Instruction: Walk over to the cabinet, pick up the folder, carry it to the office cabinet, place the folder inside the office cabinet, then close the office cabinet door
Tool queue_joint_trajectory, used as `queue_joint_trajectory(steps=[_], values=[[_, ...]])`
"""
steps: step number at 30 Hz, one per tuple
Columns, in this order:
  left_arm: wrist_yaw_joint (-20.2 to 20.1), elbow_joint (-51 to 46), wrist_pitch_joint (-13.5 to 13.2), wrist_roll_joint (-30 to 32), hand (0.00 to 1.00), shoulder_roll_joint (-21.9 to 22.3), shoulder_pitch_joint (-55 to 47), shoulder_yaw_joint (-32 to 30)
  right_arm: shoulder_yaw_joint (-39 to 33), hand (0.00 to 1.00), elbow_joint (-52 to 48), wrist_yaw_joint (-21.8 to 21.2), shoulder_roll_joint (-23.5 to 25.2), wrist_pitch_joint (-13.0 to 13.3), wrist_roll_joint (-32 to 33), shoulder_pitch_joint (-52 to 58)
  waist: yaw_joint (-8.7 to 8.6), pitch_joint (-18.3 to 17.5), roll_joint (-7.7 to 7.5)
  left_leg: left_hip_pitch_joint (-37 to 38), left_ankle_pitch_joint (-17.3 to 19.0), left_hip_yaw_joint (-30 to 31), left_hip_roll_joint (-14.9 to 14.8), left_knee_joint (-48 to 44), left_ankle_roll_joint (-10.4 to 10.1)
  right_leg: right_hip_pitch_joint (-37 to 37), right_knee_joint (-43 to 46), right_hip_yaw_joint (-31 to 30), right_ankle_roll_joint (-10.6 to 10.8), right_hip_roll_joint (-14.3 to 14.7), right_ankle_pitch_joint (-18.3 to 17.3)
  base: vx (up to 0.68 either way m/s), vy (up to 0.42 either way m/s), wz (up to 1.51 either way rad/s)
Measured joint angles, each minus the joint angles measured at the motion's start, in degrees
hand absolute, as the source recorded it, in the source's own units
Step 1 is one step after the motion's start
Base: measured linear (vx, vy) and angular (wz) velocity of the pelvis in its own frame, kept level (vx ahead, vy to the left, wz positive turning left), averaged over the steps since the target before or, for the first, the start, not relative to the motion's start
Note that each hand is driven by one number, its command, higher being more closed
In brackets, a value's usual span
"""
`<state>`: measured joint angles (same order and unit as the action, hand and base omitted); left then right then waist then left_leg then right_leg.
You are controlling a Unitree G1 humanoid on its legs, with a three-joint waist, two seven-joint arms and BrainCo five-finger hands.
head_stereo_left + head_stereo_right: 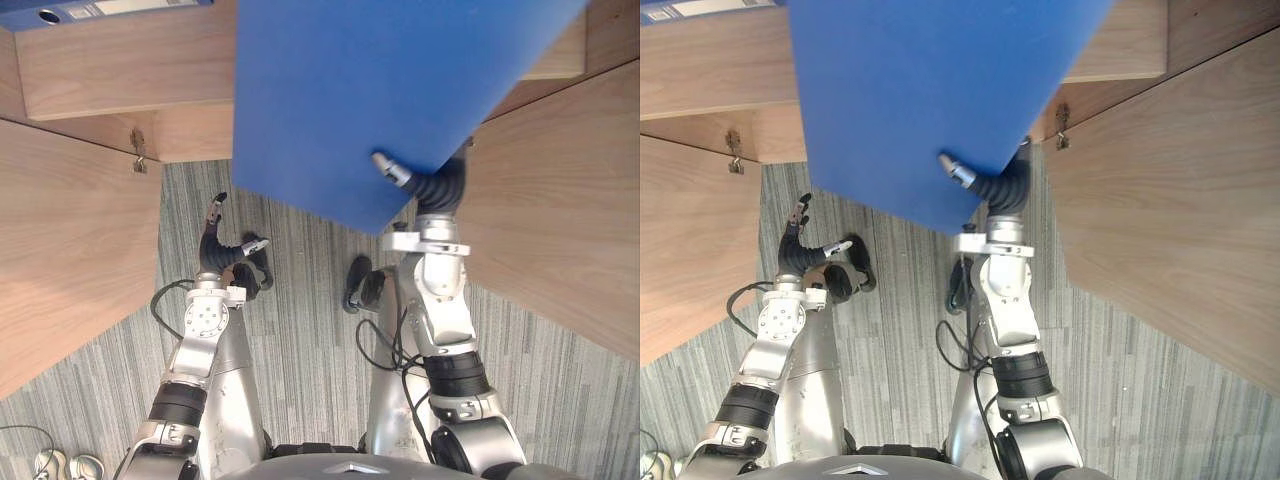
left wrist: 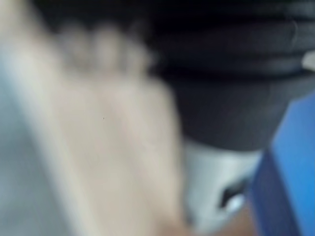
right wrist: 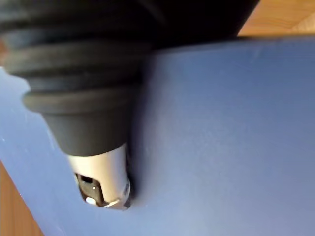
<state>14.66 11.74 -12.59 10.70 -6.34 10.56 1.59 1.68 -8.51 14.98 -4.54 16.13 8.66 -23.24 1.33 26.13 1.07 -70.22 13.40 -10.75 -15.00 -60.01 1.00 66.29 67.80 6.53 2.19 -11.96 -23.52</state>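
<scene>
A large blue folder (image 1: pixel 370 90) is held up high in front of the open wooden office cabinet (image 1: pixel 120 70). My right hand (image 1: pixel 420 183) grips its near corner, with the thumb (image 3: pixel 101 182) pressed on the folder's upper face (image 3: pixel 221 137) and the fingers hidden beneath it. My left hand (image 1: pixel 226 246) hangs lower at the left over the carpet, fingers relaxed and holding nothing.
The cabinet's left door (image 1: pixel 60 260) and right door (image 1: pixel 560 200) stand swung open on either side of me. Another blue folder (image 1: pixel 100 10) lies on the cabinet's upper shelf at the far left. Grey striped carpet (image 1: pixel 300 330) runs between the doors.
</scene>
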Motion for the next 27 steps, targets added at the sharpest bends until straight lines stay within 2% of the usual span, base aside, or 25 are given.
queue_joint_trajectory(steps=[5, 7, 11, 18, 21, 27], values=[[0.0, 0.0, 0.2, -1.6, 0.0, 0.8, -0.7, -1.7, -5.2, 1.0, 0.6, 1.0, 0.5, 1.6, 10.3, -4.7, 0.3, 0.8, 0.31, -2.8, 0.2, 0.9, -0.2, -1.3, -0.4, 2.3, 1.6, 0.5, -0.5, 0.0, -1.0, -0.01, -0.07, 0.03], [0.0, 0.0, 0.4, -1.6, 0.0, 0.9, -0.8, -1.9, -6.0, 1.0, 1.0, 2.9, 0.7, 1.7, 14.7, -7.4, 0.55, 0.8, 0.31, -3.7, 0.0, 1.2, -0.4, -1.7, -0.1, 3.1, 2.1, 0.6, -0.5, 0.1, -1.2, 0.01, -0.058, 0.0], [0.0, 0.0, 1.1, -2.1, 0.0, 1.8, -0.8, -2.1, -7.0, 1.0, 3.9, 3.1, 1.2, 2.7, 23.0, -13.0, 0.78, 0.8, 0.31, -3.8, 0.0, 1.2, -0.4, -1.8, -0.1, 3.4, 2.6, 0.6, -0.5, 0.0, -1.5, 0.0, -0.052, 0.01], [0.1, -0.1, 1.5, -3.9, 0.0, 2.1, -0.8, -1.7, -7.7, 1.0, 10.0, 3.2, 0.0, 4.0, 35.4, -22.5, 0.92, 0.8, 0.31, -5.6, -0.6, 2.1, 0.2, -1.1, -1.3, 4.7, 3.0, 1.8, -1.0, -0.7, -1.8, -0.03, -0.051, 0.08], [0.1, -0.3, 2.1, -4.4, 0.0, 2.5, -0.9, -1.5, -8.0, 1.0, 13.8, 3.3, -0.7, 4.0, 40.7, -27.1, 1.55, 0.8, 0.3, -6.4, -1.5, 2.2, 0.4, -0.8, -0.7, 5.5, 3.1, 2.0, -1.1, -0.8, -1.9, -0.01, -0.033, 0.08], [0.2, -2.2, 2.4, -6.2, 0.0, 3.2, -1.0, -1.4, -10.4, 1.0, 18.7, 5.3, -2.2, 5.5, 47.9, -34.6, 1.64, 0.8, 0.31, -6.8, -2.6, 2.6, 0.9, 0.6, -1.3, 5.9, 2.9, 2.6, -1.3, -1.0, -1.8, -0.02, -0.029, 0.06]])
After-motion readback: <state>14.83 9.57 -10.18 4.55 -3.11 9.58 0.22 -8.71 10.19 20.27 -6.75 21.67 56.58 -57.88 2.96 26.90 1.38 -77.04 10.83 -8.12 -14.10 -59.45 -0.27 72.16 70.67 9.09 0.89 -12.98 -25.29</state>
